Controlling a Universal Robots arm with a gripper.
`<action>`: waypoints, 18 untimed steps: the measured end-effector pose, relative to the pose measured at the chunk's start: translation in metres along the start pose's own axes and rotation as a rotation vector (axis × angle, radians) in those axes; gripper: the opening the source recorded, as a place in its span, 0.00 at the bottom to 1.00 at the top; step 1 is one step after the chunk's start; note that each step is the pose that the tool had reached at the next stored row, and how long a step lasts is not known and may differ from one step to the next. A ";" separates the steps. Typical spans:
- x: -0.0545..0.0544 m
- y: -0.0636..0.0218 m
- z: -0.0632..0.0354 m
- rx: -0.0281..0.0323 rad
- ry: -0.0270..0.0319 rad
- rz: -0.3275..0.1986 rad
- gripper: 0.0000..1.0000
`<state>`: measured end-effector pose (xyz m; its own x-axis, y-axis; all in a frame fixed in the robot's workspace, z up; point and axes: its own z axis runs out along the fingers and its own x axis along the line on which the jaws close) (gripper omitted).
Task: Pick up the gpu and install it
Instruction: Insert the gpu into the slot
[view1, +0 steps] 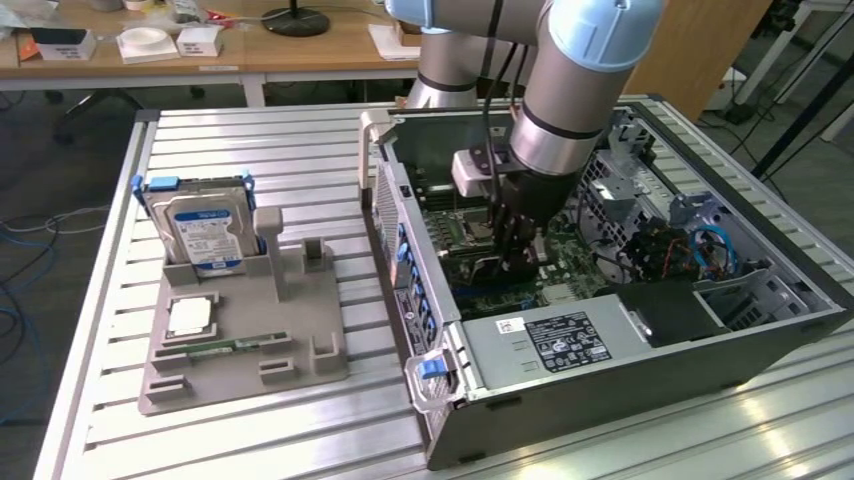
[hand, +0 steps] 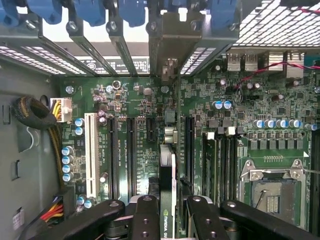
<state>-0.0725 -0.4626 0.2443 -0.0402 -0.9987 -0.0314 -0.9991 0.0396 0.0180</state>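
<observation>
Jaws (hand: 167, 212) clamped on gpu (hand: 167, 175) | slatted metal table (view1: 254, 420) | wooden desk (view1: 267, 50) behind

i see a big open computer case (view1: 747, 330) lying on a metal table (view1: 267, 440). inside it is a green board (hand: 140, 100) with a white slot (hand: 91, 154). beside the case stands a grey holder (view1: 240, 350) with a silver hard drive (view1: 203, 235) upright in it, and a small green stick (view1: 234, 345) lying flat.
</observation>
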 end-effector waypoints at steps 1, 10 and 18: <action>0.000 0.0000 0.0013 0.0011 0.0005 0.000 0.26; 0.000 -0.0001 0.0055 0.0049 -0.0004 0.000 0.26; 0.000 -0.0002 0.0067 0.0059 -0.0030 0.000 0.27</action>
<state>-0.0724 -0.4622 0.2376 -0.0402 -0.9986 -0.0344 -0.9991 0.0398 0.0121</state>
